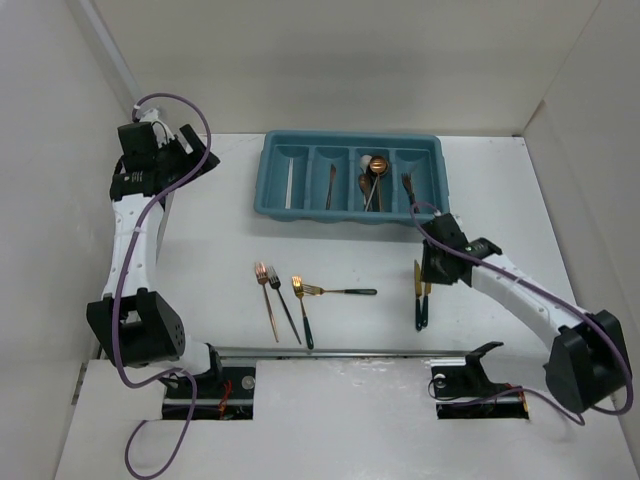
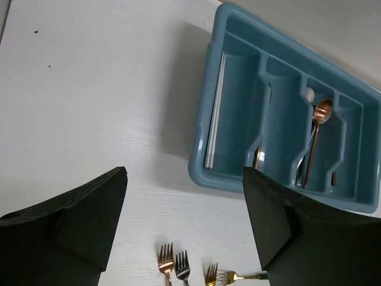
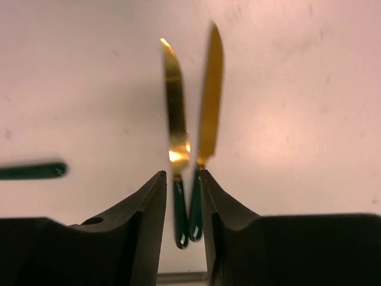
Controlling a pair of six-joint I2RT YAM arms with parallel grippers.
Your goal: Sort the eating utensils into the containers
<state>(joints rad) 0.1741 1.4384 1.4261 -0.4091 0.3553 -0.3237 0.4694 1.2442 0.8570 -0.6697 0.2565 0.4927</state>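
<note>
The teal cutlery tray (image 1: 350, 213) (image 2: 202, 170) lies at the back of the table. Its compartments hold a white utensil (image 1: 289, 185), a copper one (image 1: 330, 186), spoons (image 1: 373, 178) (image 2: 314, 140) and a fork (image 1: 408, 188). Two gold knives with dark green handles (image 1: 421, 296) (image 3: 177, 119) lie side by side on the table. My right gripper (image 1: 426, 283) (image 3: 181, 176) hovers above their handles with narrow jaws; a slit shows beside the left handle. Several forks (image 1: 283, 303) (image 2: 183, 265) lie at the centre front. My left gripper (image 1: 198, 160) (image 2: 184, 170) hangs open and empty high at the back left.
White walls close in the table on the left, back and right. A metal rail (image 1: 340, 352) runs along the near edge between the arm bases. A green fork handle (image 3: 33, 171) lies left of the right gripper.
</note>
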